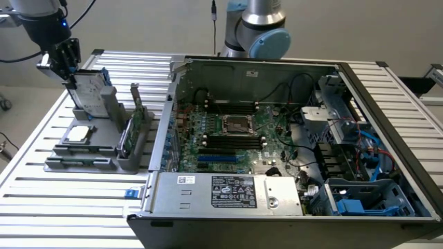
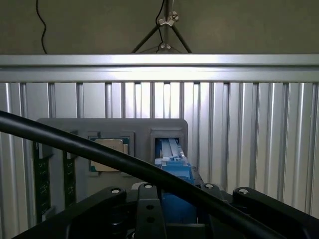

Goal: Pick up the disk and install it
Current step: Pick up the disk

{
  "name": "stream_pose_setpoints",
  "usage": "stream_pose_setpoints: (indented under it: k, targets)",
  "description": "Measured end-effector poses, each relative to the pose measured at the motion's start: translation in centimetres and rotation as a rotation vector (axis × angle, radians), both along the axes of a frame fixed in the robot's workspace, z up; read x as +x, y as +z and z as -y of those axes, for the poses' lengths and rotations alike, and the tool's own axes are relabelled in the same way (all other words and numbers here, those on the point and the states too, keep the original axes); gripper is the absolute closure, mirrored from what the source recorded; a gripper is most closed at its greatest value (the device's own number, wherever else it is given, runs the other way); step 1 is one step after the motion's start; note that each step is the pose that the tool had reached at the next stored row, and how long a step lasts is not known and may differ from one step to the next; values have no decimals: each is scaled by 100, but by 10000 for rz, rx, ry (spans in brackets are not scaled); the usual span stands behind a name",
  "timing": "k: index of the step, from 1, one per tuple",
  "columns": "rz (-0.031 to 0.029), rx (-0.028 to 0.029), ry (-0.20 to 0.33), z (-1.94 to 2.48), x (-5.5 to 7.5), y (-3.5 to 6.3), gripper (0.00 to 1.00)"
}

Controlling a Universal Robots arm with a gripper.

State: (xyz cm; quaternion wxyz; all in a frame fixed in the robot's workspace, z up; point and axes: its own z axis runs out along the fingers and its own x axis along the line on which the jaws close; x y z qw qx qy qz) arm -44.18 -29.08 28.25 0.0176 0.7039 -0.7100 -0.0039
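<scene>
The disk stood on edge, leaning a bit, in a slot at the far end of the grey holder. The holder sat on the slatted table, at the exterior view's left & right next to the open PC case. The gripper was at the disk's upper end. In the wrist view the gripper straddled the blue carrier edge of the disk, w/ black gripper body on either side. Whether it had closed onto the carrier or stopped short of contact couldn't be told; a black cable crossed in front. The disk looked seated in its slot, not lifted.

Handling, as a judgement: a metal-bodied drive, so rigid & fairly heavy for its size. It wouldn't flex but was prob. shock-sensitive, so no knocks vs. the holder walls. The bare metal faces were likely slick; the plastic carrier prob. gave better bite. The best hold appeared to be across the carrier's sides near the top end, centred, so the disk wouldn't swing. The processor chip lay flat in the holder just beside the disk & shouldn't be nudged.
</scene>
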Motion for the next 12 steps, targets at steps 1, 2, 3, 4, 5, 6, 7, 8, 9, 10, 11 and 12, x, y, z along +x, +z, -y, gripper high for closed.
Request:
stream_pose_setpoints:
  k: [1, 2, 3, 4, 5, 6, 7, 8, 9, 10, 11, 12]
  targets:
    - [0, -2, 0, 0, 0, 0, 67]
    - [0, -3, 0, 0, 0, 0, 67]
    - [0, -3, 1, 0, 0, 0, 67]
    - [0, -3, 0, 0, 0, 0, 67]
    - [0, -3, 0, 0, 0, 0, 67]
    - [0, -3, 0, 0, 0, 0, 67]
    - [0, -3, 0, 0, 0, 0, 67]
    - [0, -3, 0, 0, 0, 0, 67]
    - [0, -3, 1, 0, 0, 0, 67]
    - [0, -3, 0, 0, 0, 0, 67]
    - [0, -3, 0, 0, 0, 0, 67]
    - [0, -3, 0, 0, 0, 0, 67]
